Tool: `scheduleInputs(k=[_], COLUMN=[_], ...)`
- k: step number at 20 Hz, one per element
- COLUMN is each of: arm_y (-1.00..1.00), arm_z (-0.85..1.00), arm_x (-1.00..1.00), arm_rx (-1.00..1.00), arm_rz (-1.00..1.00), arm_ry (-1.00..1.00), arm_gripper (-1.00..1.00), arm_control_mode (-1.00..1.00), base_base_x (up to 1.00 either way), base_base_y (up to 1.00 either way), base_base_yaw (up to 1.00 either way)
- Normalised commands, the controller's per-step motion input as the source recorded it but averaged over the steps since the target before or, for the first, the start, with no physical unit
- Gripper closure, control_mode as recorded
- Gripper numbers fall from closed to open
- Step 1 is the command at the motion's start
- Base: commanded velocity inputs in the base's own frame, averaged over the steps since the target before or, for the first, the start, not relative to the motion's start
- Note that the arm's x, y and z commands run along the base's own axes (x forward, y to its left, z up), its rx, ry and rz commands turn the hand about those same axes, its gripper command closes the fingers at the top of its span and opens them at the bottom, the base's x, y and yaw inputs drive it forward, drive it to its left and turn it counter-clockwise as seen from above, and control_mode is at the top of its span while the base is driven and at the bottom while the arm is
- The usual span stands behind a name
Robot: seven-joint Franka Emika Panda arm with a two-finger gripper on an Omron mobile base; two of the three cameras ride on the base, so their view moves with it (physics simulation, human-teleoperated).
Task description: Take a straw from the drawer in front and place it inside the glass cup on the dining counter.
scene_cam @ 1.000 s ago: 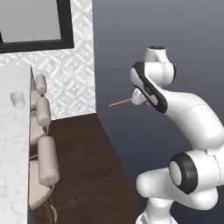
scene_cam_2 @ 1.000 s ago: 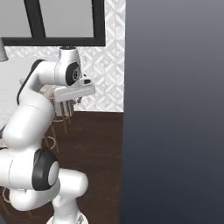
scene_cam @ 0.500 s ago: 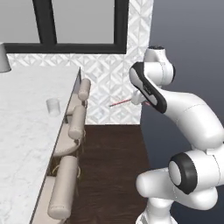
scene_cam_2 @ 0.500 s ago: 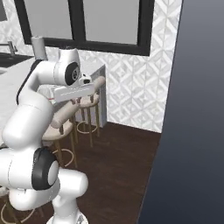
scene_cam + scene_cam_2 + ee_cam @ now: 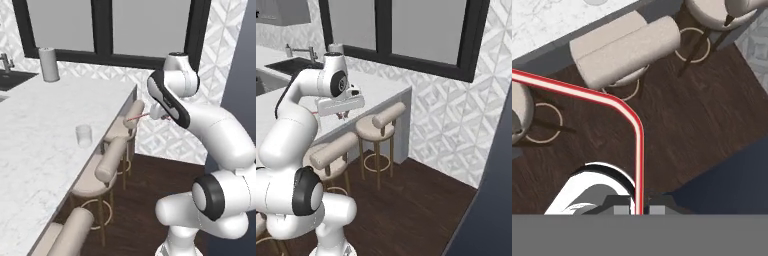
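Left base view: straw [image 5: 138, 117], red-pink, carried out from gripper [image 5: 159, 113] toward the glass cup [image 5: 84, 135] standing on the dining counter [image 5: 35, 145], well apart.

Right base view: gripper [image 5: 342, 115] over bar stools [image 5: 379, 125], beside the counter edge.

Hand view: jaws nearly closed, pinching the bent straw [image 5: 638, 150] at its lower end.

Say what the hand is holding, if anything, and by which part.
The hand is shut on the straw, pinching the end of its short leg below the bend.

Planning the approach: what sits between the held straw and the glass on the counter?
Left base view: from straw to glass, a stool backrest by the counter edge, then bare marble.
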Motion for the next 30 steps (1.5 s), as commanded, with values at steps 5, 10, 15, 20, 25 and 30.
scheduleInputs(k=[5, 10, 15, 20, 25, 30], arm_y=[0.0, 0.0, 0.0, 0.0, 0.0, 0.0], arm_z=[0.0, 0.0, 0.0, 0.0, 0.0, 0.0], arm_x=[0.0, 0.0, 0.0, 0.0, 0.0, 0.0], arm_rx=[0.0, 0.0, 0.0, 0.0, 0.0, 0.0], arm_rz=[0.0, 0.0, 0.0, 0.0, 0.0, 0.0], arm_ry=[0.0, 0.0, 0.0, 0.0, 0.0, 0.0], arm_gripper=[1.0, 1.0, 1.0, 1.0, 1.0, 1.0], arm_control_mode=[1.0, 1.0, 1.0, 1.0, 1.0, 1.0], base_base_x=[0.33, 0.22, 0.11, 0.04, 0.05, 0.09], base_base_y=[-0.49, -0.44, -0.55, -0.7, -0.82, -0.89], base_base_yaw=[0.59, 0.63, 0.61, 0.56, 0.51, 0.46])
